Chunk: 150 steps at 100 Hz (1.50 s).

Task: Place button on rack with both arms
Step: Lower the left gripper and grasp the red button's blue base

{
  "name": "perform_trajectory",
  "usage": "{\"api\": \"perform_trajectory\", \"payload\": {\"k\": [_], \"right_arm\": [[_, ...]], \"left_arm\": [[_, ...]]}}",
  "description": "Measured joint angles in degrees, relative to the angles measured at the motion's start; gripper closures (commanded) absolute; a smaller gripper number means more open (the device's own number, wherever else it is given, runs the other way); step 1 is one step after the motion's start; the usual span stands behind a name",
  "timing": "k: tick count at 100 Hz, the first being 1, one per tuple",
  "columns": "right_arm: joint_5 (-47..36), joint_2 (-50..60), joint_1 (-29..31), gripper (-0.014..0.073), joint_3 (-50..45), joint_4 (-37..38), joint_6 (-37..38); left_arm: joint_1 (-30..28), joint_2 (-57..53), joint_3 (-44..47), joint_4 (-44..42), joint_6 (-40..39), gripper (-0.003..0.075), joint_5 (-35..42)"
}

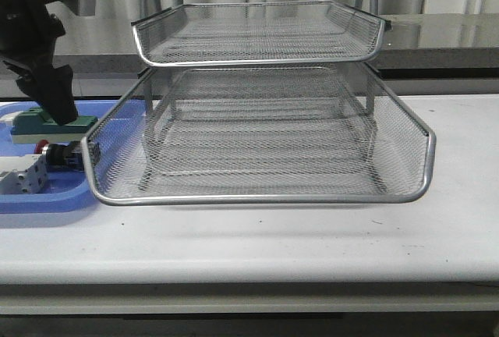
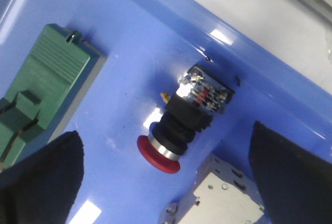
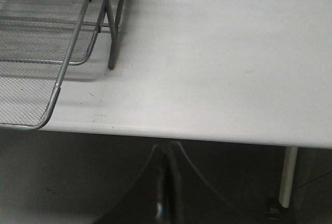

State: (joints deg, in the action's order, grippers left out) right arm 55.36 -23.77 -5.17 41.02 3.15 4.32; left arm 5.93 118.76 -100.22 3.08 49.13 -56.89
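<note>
The button [image 2: 179, 128] lies on its side in the blue bin [image 2: 129, 42], red head toward my fingers and clear rear block away. It also shows in the front view [image 1: 56, 154], low at the left. My left gripper [image 2: 165, 167] is open and hovers just above the button, with one dark finger [image 2: 44, 177] on each side and nothing held. In the front view the left gripper [image 1: 61, 109] hangs over the bin. The silver wire-mesh rack [image 1: 257, 142] stands mid-table. My right gripper [image 3: 167, 154] is shut and empty, higher than the table top, to the right of the rack [image 3: 46, 42].
A green-and-beige block [image 2: 44, 89] and a white terminal block [image 2: 223, 195] lie in the bin on either side of the button. The bin [image 1: 47, 200] touches the rack's lower tray at the left. The white table [image 3: 223, 68] extends right of the rack.
</note>
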Motion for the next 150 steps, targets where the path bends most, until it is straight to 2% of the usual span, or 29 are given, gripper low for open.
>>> {"api": "perform_trajectory", "payload": {"k": [33,126,130,137,150], "right_arm": [[0.0,0.0,0.0,0.0664,0.0,0.0,0.0],[0.0,0.0,0.0,0.0664,0.0,0.0,0.03],[0.0,0.0,0.0,0.0664,0.0,0.0,0.03],[0.0,0.0,0.0,0.0664,0.0,0.0,0.03],[0.0,0.0,0.0,0.0664,0.0,0.0,0.03]], "left_arm": [[0.0,4.72,-1.92,0.34,5.84,0.0103,-0.3],[0.0,10.19,-2.18,3.46,7.06,0.0105,2.08],[0.0,10.19,-2.18,3.46,7.06,0.012,2.08],[0.0,10.19,-2.18,3.49,7.06,0.019,2.08],[0.0,10.19,-2.18,3.49,7.06,0.0401,2.41]]}}
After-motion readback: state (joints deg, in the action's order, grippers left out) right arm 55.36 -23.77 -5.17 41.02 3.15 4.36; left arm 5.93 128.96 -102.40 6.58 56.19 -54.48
